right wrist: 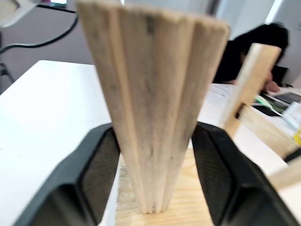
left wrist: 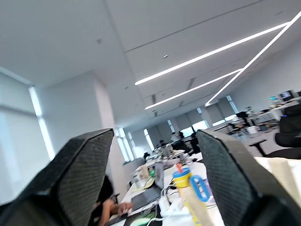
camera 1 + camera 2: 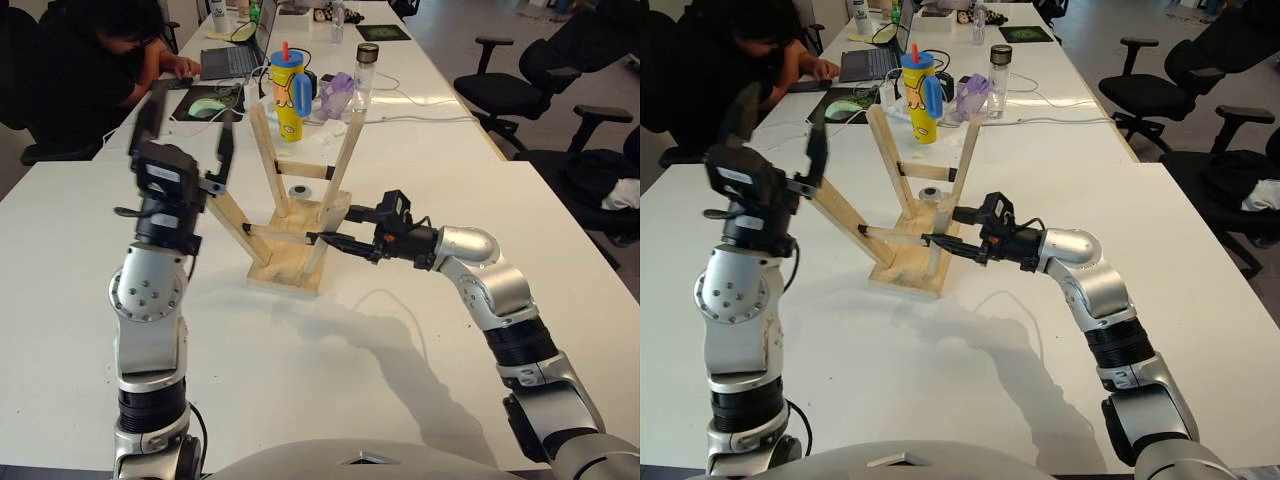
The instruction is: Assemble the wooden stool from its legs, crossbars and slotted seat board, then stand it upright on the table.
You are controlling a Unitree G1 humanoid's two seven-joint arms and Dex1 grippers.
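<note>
The pale wooden stool [image 3: 290, 236] rests upside down near the middle of the white desk [image 3: 400, 330], its slotted seat board [image 3: 283, 275] flat on the surface and its legs pointing up and splaying outward, joined by crossbars [image 3: 303, 169]. From the stool's 3 o'clock the right tool [image 3: 322, 240] comes in low, clenched on a ridged leg [image 1: 155, 117] just above the seat board, one black pad pressed to each side of the wood. At the stool's 9 o'clock the left tool [image 3: 190, 130] is held high with its fingers pointing up and spread wide apart, grasping nothing, just beside the top of the slanted leg [image 3: 235, 228] on that side. Beyond the stool at 12 o'clock stands a yellow cup with a blue handle [image 3: 288, 95], and at 1 o'clock a clear bottle with a dark lid [image 3: 366, 70].
</note>
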